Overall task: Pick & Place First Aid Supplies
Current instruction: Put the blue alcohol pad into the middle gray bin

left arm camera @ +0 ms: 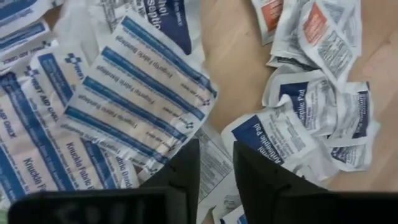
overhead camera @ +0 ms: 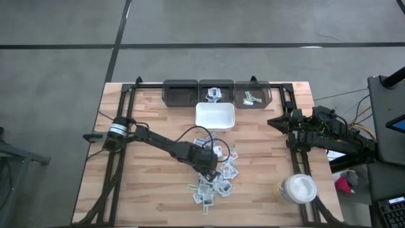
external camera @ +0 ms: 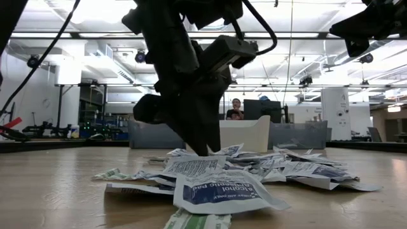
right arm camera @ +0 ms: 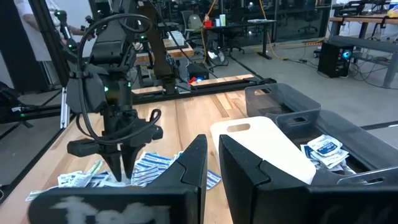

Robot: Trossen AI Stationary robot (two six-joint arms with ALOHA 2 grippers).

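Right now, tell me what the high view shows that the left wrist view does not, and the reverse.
Only the high view shows the white tray, the three dark bins at the far edge, the white-lidded jar, and the right gripper parked by the table's right side. Only the left wrist view shows print on the packets: a blue-striped fingertip fabric bandage packet and an antiseptic pad packet. Both show the left gripper down over the pile of first aid packets on the wooden table.
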